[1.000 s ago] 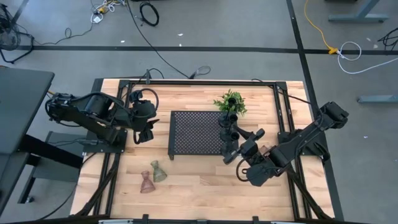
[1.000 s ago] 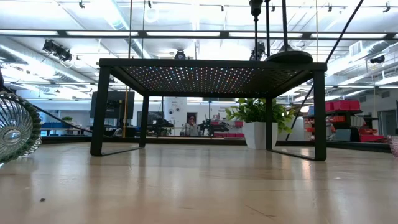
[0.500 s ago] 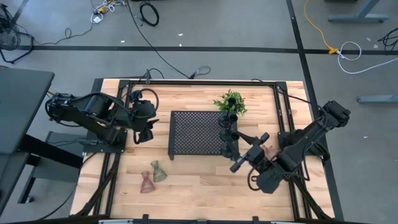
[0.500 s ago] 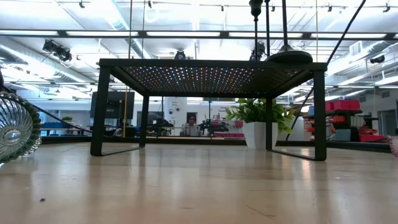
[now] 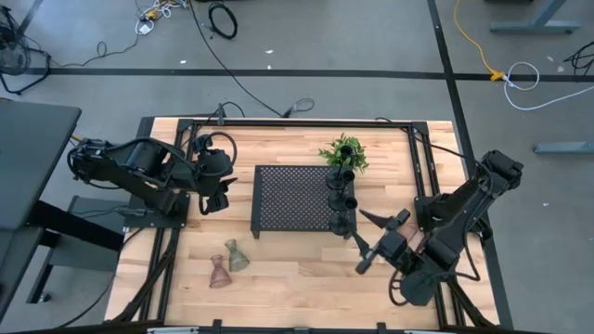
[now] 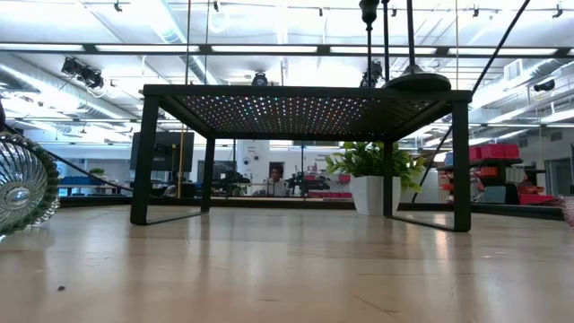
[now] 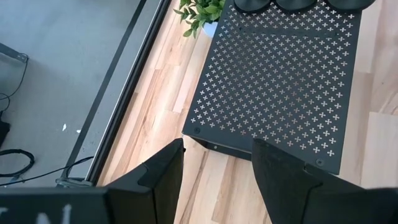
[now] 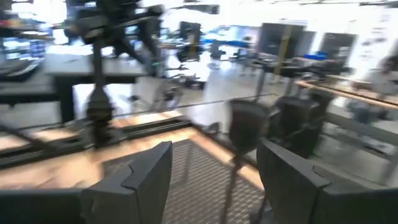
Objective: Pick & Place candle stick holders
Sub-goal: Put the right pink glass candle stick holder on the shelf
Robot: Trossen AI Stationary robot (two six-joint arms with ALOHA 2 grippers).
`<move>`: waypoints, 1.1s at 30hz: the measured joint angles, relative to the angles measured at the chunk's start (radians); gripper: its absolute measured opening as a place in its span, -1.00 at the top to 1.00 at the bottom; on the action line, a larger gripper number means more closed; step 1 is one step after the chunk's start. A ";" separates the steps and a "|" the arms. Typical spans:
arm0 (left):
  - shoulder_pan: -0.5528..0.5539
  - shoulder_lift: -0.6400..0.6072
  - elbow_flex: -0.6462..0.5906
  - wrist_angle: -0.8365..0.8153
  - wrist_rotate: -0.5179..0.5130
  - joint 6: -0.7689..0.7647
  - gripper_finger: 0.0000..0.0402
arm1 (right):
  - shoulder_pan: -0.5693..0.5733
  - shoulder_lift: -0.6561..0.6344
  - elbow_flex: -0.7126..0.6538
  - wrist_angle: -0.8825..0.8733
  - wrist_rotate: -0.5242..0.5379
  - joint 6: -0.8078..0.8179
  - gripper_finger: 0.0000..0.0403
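Wooden table [image 5: 297, 269] showed you three black holders [image 5: 340, 199] on the tray [image 5: 292, 197], two glass holders [image 5: 227, 263] left, right gripper [image 5: 379, 239] open and empty.

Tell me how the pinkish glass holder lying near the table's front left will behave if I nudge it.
The pinkish glass holder lies on its side, so it would probably roll in a curve, given its flared shape. It sits close beside the greenish holder and may knock it. Being glass, it likely chips easily.
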 joint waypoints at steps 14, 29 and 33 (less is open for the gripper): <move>0.000 0.000 0.000 -0.005 0.001 -0.017 0.04 | 0.096 0.000 0.000 -0.774 -0.661 0.937 -0.02; 0.000 0.000 0.000 -0.003 -0.001 -0.055 0.04 | 0.035 0.003 0.000 -1.356 -1.238 1.382 0.11; 0.000 0.000 0.000 -0.003 0.016 -0.077 0.04 | -0.020 0.003 -0.028 -1.341 -1.311 1.310 0.06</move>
